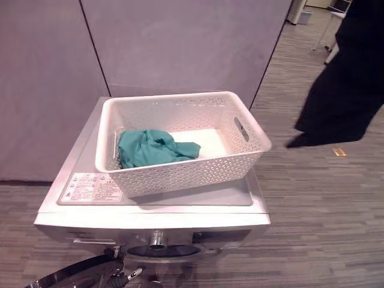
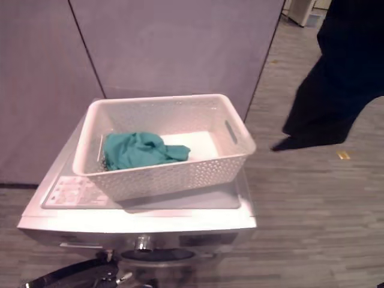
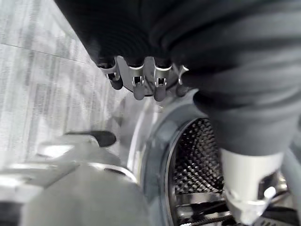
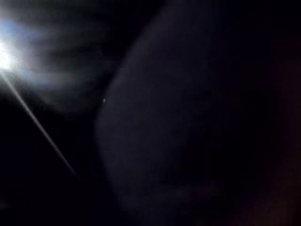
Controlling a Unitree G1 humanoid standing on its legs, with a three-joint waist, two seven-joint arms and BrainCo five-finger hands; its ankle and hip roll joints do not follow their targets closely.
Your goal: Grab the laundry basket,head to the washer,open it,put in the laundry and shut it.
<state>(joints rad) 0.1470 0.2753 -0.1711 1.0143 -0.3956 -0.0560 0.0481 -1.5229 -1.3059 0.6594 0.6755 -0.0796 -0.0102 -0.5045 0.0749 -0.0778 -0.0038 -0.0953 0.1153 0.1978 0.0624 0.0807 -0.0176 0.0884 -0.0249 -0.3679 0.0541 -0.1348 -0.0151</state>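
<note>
In front of the washer's open drum (image 3: pixel 197 160), the left robot hand (image 3: pixel 141 77) hangs with its silver, dark-tipped fingers (image 3: pixel 160 87) spread open in a row, gripping nothing. The perforated steel drum wall shows just past those fingers, and the round washer door (image 1: pixel 78 275) stands swung open low at the washer's front, on its left side. On top of the washer (image 1: pixel 240 201) sits the white perforated laundry basket (image 1: pixel 198 171), turned slightly askew. Inside the basket, toward its left end, lies a crumpled teal garment (image 1: pixel 153 148). Beyond the washer stand grey partition panels (image 1: pixel 180 42). The right wrist view is too dark to tell the right robot hand's state.
</note>
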